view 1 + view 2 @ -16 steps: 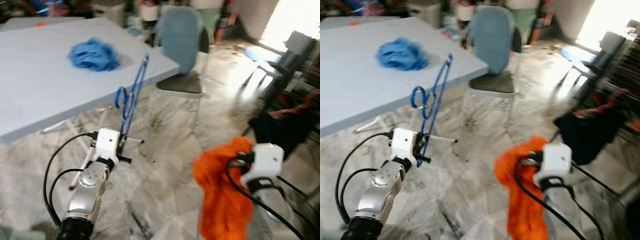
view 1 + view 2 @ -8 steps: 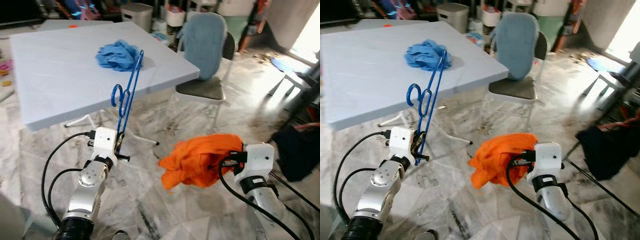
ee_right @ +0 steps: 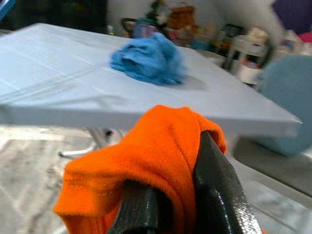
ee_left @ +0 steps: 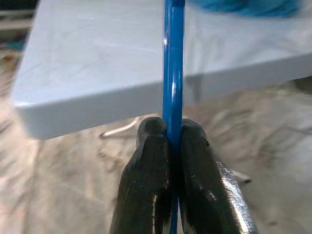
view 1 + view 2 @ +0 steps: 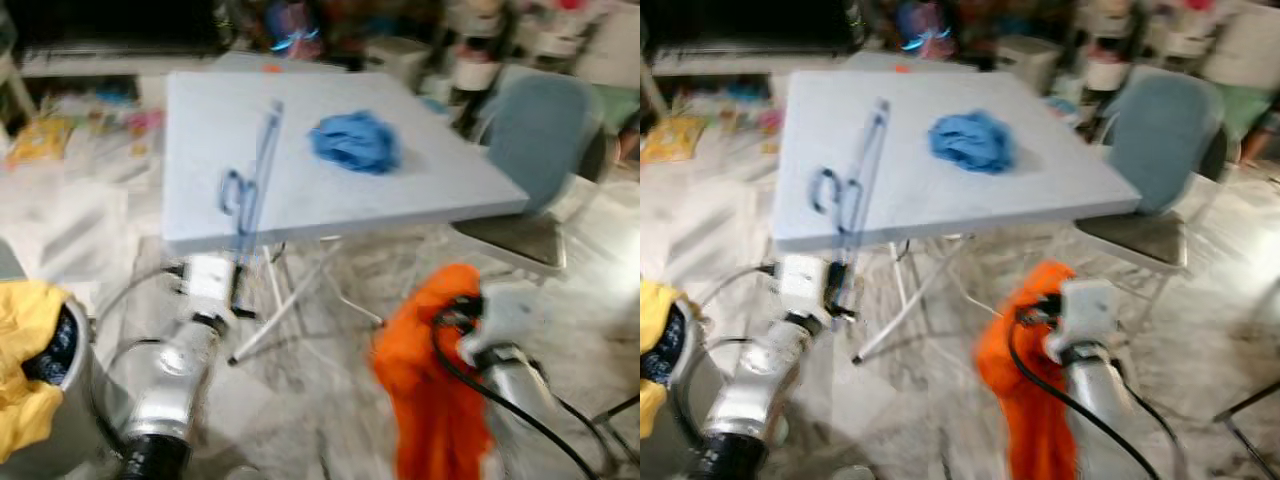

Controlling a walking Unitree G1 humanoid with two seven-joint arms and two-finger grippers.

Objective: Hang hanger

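The thin blue wire hanger stands upright in the left pincer, whose black fingers are clamped tight on its rod, in front of the pale grey square tabletop. The right pincer grips a bright orange knitted garment that hangs down toward the marble floor. A crumpled blue cloth lies on the tabletop, near a grey-blue chair.

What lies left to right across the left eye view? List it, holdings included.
Bin with yellow cloth → left gripper holding the blue hanger → blue cloth on the table → orange garment held by the right gripper → chair.
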